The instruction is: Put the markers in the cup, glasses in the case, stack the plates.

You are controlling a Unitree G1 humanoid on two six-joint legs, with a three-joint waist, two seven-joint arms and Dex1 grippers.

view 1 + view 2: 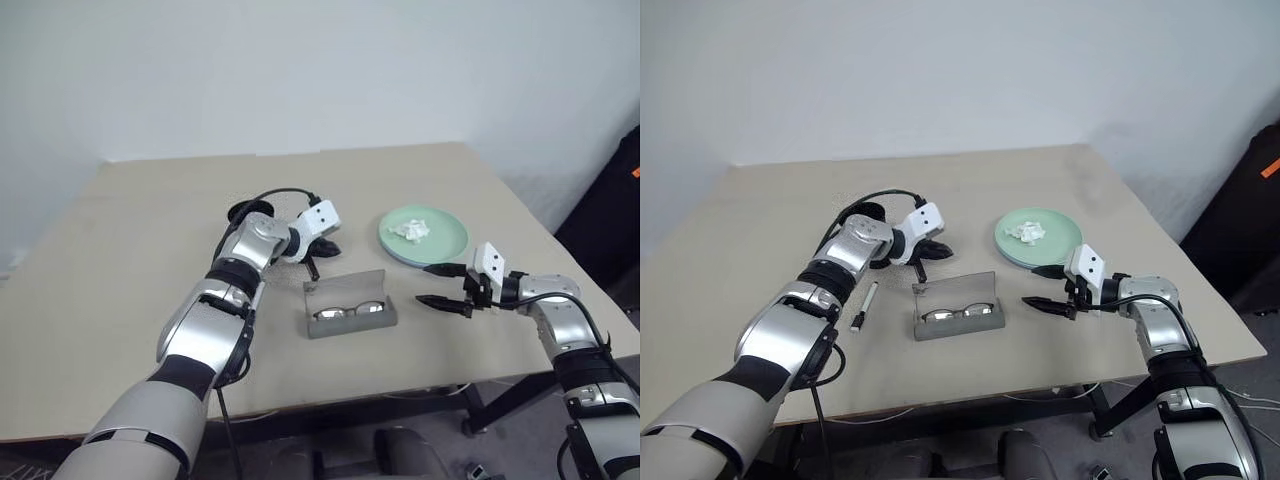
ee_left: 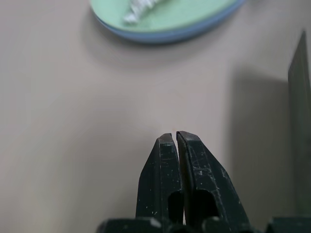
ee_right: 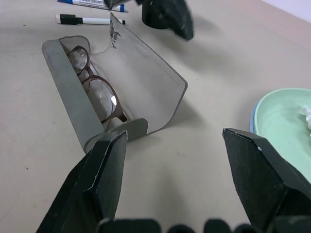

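Observation:
The grey case (image 1: 350, 312) lies open at mid-table with the glasses (image 1: 345, 311) inside and its lid upright. My left gripper (image 1: 313, 268) is shut with nothing in it, its tips (image 2: 175, 136) just behind the lid's left end. My right gripper (image 1: 425, 283) hangs open to the right of the case, pointing at it. The mint green plate (image 1: 440, 240) rests on the light blue plate (image 2: 170, 37) at the back right. One marker with a dark end (image 1: 864, 305) lies left of the case, and a marker with a blue end (image 3: 87, 2) lies beyond it. A dark round shape (image 1: 243, 212) behind my left forearm is the cup.
A crumpled white tissue (image 1: 411, 230) lies on the green plate. The beige table (image 1: 130, 300) has open room at the left and the back. Its right edge runs close to my right arm, with a dark object (image 1: 610, 200) beyond it.

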